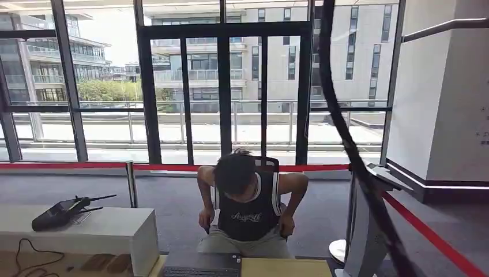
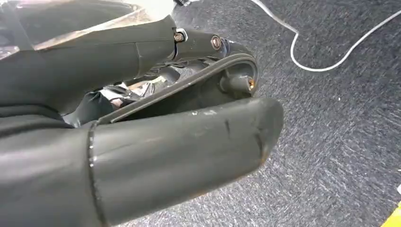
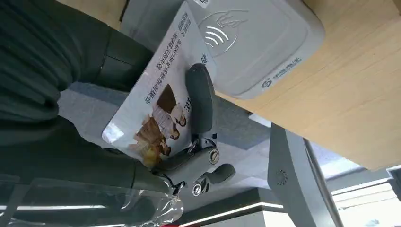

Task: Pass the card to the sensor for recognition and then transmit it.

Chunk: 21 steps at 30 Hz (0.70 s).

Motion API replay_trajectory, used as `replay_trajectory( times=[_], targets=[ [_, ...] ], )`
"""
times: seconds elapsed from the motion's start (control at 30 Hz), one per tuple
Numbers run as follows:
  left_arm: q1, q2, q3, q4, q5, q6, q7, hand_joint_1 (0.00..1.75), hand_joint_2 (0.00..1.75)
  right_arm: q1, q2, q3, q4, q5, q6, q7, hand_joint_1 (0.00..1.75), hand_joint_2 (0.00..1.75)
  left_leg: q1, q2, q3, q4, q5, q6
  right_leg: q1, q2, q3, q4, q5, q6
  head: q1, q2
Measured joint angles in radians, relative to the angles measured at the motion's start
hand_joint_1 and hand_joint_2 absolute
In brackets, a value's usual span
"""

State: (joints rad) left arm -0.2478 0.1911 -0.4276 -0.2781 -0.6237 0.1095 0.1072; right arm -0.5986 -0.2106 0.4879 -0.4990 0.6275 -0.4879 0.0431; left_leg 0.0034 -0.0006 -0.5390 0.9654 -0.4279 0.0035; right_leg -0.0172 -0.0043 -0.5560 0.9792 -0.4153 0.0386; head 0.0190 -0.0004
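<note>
At the far side of the worktop [image 1: 288,268] in the head view, a person [image 1: 248,205] sits on a chair, head bowed, hands down beside the thighs. A dark keyboard [image 1: 200,270] lies at the near edge in front of them. To the left, a black handheld device [image 1: 60,212] rests on a white counter [image 1: 109,231]. A red barrier tape [image 1: 63,165] runs across behind, before tall glass doors. A grey stand [image 1: 363,231] rises at the right.

Left wrist view: the left robot hand [image 2: 189,113] hangs over grey carpet [image 2: 340,142], its thick thumb across the foreground. Nothing is seen in it; whether the fingers are apart or together cannot be told. A white cable [image 2: 307,52] lies on the carpet.

Right wrist view: the right robot hand [image 3: 189,137] is clamped on the card [image 3: 161,99], one dark finger pressed across its printed face. The card's far edge overlaps the white sensor [image 3: 255,42], which sits on the wooden worktop [image 3: 350,109]; whether card and sensor touch cannot be told
</note>
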Motion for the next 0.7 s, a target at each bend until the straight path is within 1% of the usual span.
replay_trajectory(
  times=[0.4, 0.5, 0.7],
  targets=[
    [0.007, 0.006, 0.018, 0.000, 0.010, 0.008, 0.006, 0.00, 0.00, 0.007, 0.002, 0.000, 0.006, -0.002, 0.010, 0.006, 1.75, 1.75, 0.000, 0.000, 0.001, 0.000, 0.000, 0.000, 0.000, 0.000, 0.001, 0.000, 0.000, 0.000, 0.000, 0.000],
    [0.009, 0.008, 0.023, 0.000, 0.011, 0.009, 0.006, 0.00, 0.00, 0.006, 0.002, 0.000, 0.005, 0.001, -0.006, 0.004, 1.75, 1.75, 0.000, 0.000, 0.001, 0.000, 0.000, 0.000, 0.000, 0.000, 0.001, 0.000, 0.000, 0.000, 0.000, 0.000],
    [0.009, 0.008, 0.034, 0.001, 0.015, 0.009, 0.005, 0.00, 0.00, -0.021, -0.006, 0.002, -0.026, 0.018, -0.063, 0.013, 1.75, 1.75, 0.000, 0.000, 0.000, 0.000, 0.001, -0.001, 0.000, 0.000, 0.000, 0.000, 0.001, 0.000, 0.001, 0.000]
  ],
)
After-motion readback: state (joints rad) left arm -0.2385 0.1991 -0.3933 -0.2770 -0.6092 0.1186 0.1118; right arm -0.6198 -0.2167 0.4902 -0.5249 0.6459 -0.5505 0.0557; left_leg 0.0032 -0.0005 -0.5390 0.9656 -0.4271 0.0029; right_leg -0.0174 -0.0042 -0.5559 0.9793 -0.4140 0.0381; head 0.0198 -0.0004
